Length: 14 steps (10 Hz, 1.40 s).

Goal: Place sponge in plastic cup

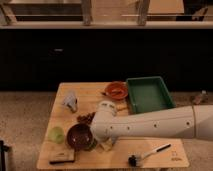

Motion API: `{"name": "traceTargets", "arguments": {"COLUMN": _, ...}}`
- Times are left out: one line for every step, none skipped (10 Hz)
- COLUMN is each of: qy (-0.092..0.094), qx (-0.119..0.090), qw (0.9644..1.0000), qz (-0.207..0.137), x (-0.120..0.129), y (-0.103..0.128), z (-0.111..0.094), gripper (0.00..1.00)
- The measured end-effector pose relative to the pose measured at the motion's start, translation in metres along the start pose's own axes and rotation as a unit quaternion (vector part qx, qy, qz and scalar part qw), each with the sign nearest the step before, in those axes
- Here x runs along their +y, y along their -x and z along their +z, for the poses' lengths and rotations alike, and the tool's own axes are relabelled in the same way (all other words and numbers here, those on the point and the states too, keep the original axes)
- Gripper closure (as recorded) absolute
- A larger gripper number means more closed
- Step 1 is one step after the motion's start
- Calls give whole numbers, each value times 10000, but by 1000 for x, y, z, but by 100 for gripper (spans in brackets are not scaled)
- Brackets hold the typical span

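Observation:
My arm reaches in from the right across the wooden table [165,150]. Its white wrist ends at the table's middle, and my gripper [104,143] points down just right of a dark brown bowl [79,136]. A small pale piece [108,145], maybe the sponge, shows under the wrist at the gripper; I cannot tell if it is held. A light green plastic cup [56,134] stands left of the bowl, apart from the gripper.
A green tray [149,94] and an orange bowl [116,89] stand at the back right. A grey-blue object [70,101] lies at the back left, brown bits [86,118] at the middle, a dark flat bar [62,157] front left, a black brush [145,155] front right.

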Motion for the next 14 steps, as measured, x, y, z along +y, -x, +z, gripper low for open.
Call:
{"name": "traceTargets", "arguments": {"qy": -51, "qx": -9, "qw": 10000, "qz": -50, "x": 3, "y": -4, "z": 2, "gripper": 20}}
{"name": "traceTargets", "arguments": {"qy": -126, "qx": -29, "qw": 9998, "qz": -129, "x": 6, "y": -10, "z": 4, "gripper": 20}}
{"name": "traceTargets", "arguments": {"qy": -155, "qx": -35, "qw": 9997, "qz": -178, "x": 8, "y": -14, "z": 7, "gripper": 20}}
{"name": "traceTargets", "arguments": {"qy": -163, "qx": -45, "qw": 9996, "qz": -224, "x": 10, "y": -17, "z": 10, "gripper": 20}}
{"name": "traceTargets", "arguments": {"qy": -167, "qx": -56, "qw": 9995, "qz": -261, "x": 15, "y": -26, "z": 15, "gripper": 20}}
{"name": "traceTargets", "arguments": {"qy": -145, "qx": -78, "qw": 9995, "qz": -269, "x": 19, "y": -31, "z": 19, "gripper": 20}}
{"name": "traceTargets", "arguments": {"qy": -108, "qx": -119, "qw": 9995, "qz": -283, "x": 20, "y": -32, "z": 26, "gripper": 20}}
{"name": "traceTargets", "arguments": {"qy": -52, "qx": -155, "qw": 9994, "qz": -321, "x": 21, "y": -35, "z": 36, "gripper": 20}}
{"name": "traceTargets", "arguments": {"qy": 5, "qx": -160, "qw": 9994, "qz": -307, "x": 24, "y": -39, "z": 41, "gripper": 20}}
{"name": "traceTargets", "arguments": {"qy": 55, "qx": -165, "qw": 9994, "qz": -300, "x": 25, "y": -43, "z": 45, "gripper": 20}}
{"name": "traceTargets", "arguments": {"qy": 139, "qx": -190, "qw": 9993, "qz": -287, "x": 27, "y": -45, "z": 51, "gripper": 20}}
{"name": "traceTargets", "arguments": {"qy": 188, "qx": -209, "qw": 9993, "qz": -262, "x": 27, "y": -47, "z": 54, "gripper": 20}}
{"name": "traceTargets", "arguments": {"qy": 244, "qx": -214, "qw": 9992, "qz": -215, "x": 30, "y": -51, "z": 57, "gripper": 20}}
{"name": "traceTargets", "arguments": {"qy": 280, "qx": -224, "qw": 9992, "qz": -159, "x": 32, "y": -55, "z": 59, "gripper": 20}}
